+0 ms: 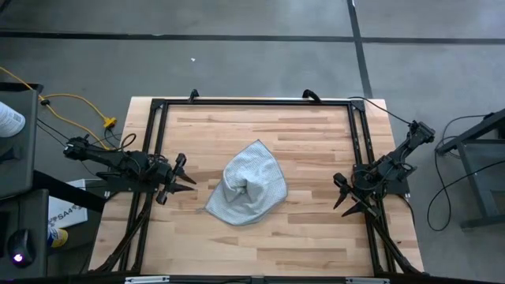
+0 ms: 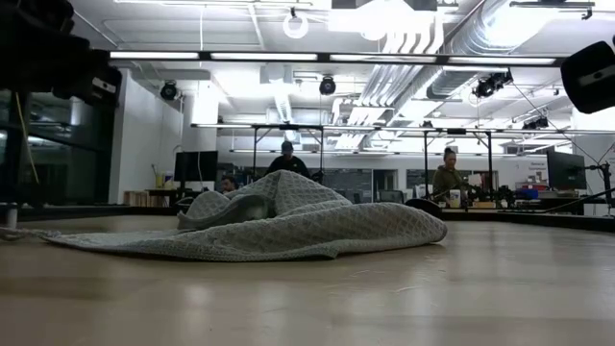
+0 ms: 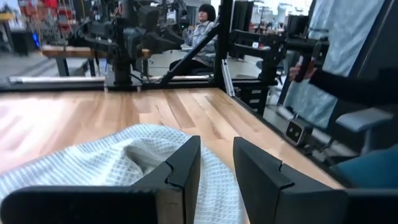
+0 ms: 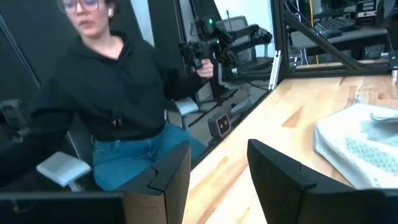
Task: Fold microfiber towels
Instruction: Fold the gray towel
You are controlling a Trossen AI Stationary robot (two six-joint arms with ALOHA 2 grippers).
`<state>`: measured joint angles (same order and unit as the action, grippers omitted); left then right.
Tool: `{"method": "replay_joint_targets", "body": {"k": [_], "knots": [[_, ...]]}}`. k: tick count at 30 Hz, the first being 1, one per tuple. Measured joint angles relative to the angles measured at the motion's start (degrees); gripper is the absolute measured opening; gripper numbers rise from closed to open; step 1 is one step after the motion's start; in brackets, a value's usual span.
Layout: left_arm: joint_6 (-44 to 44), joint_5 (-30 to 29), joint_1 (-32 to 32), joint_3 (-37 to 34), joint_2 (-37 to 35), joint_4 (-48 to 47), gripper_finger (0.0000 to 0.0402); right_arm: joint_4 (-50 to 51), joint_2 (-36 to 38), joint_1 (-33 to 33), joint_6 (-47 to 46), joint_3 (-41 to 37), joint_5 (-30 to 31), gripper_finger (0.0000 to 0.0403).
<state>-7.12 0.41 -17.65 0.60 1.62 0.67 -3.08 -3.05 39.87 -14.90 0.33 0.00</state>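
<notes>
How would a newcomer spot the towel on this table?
Look at the wooden tabletop inside its black frame. Near its middle, between the two arms, lies the microfiber towel: a crumpled, light grey-blue cloth, humped rather than flat, the only soft thing there.

High view: overhead, straight down on the whole table (image 1: 316,229); low view: tabletop level, close to the towel (image 2: 288,231), facing the room; wrist views: each looks past its own fingers across the table; all share the towel.

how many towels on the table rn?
1. A single crumpled towel lies mid-table between the two arms; its folds could hide a second layer, but none shows.
</notes>
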Motion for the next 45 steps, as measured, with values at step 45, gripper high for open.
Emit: {"method": "replay_joint_targets", "body": {"k": [45], "knots": [[-15.1, -14.0, 0.0, 10.8, 30.3, 10.6, 0.0097, -15.2, -18.9, -21.2, -1.6, 1.0, 25.3, 0.0153]]}}
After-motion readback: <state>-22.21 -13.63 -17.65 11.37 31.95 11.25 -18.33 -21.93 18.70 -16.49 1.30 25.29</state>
